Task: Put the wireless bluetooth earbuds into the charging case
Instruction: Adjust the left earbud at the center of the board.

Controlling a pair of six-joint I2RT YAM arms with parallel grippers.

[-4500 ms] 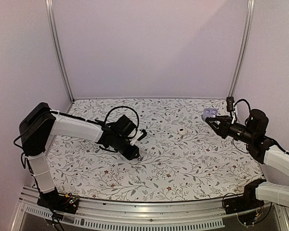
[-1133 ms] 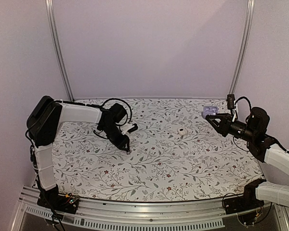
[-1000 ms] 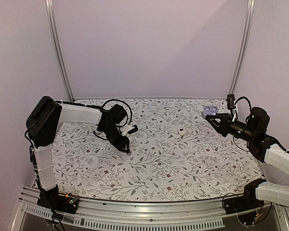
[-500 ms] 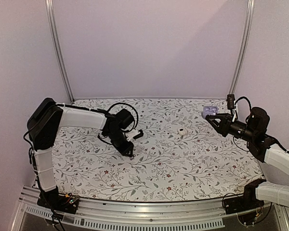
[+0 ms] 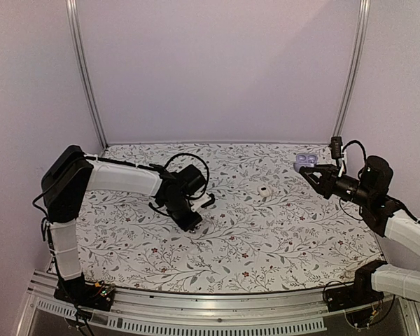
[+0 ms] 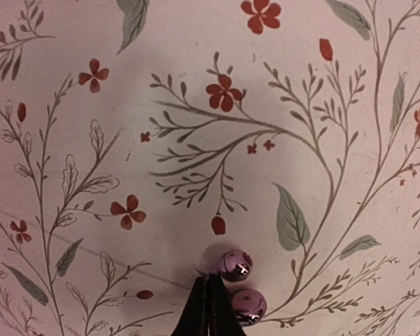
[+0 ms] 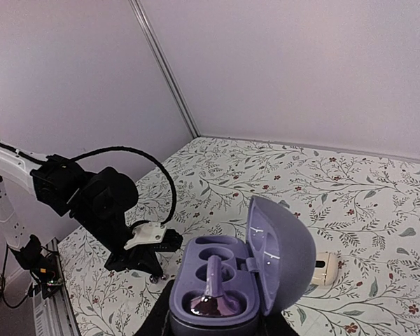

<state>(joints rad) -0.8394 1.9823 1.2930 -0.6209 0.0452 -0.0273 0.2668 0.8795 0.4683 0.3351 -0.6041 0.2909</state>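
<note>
The left pincer [image 6: 207, 280] is low over the flowered desk [image 5: 266, 245], left of its middle. Its two dark fingers are drawn together until only a thin seam shows between them. A loose earbud [image 6: 236, 266], glossy purple, shows as two rounded lobes, one above the other. It sits right against the outer right side of the fingertips, and its shadow falls on the desk just beside it. The wrist view does not show whether any part of it is pinched in the seam or whether it only lies against the tips. The right pincer [image 5: 312, 173] is raised over the far right corner of the desk, well apart from the left one. It is clamped on the lower body of the purple charging case [image 7: 189, 280], with one dark finger on each side. The case is held upright with its domed lid [image 7: 280, 255] swung open toward the back of the desk. A seated earbud [image 7: 211, 297], also purple and shiny, rests in the well nearer the wrist camera. A small white object [image 5: 264, 190] lies on the desk between the two arms, nearer the right pincer and touched by neither.
</note>
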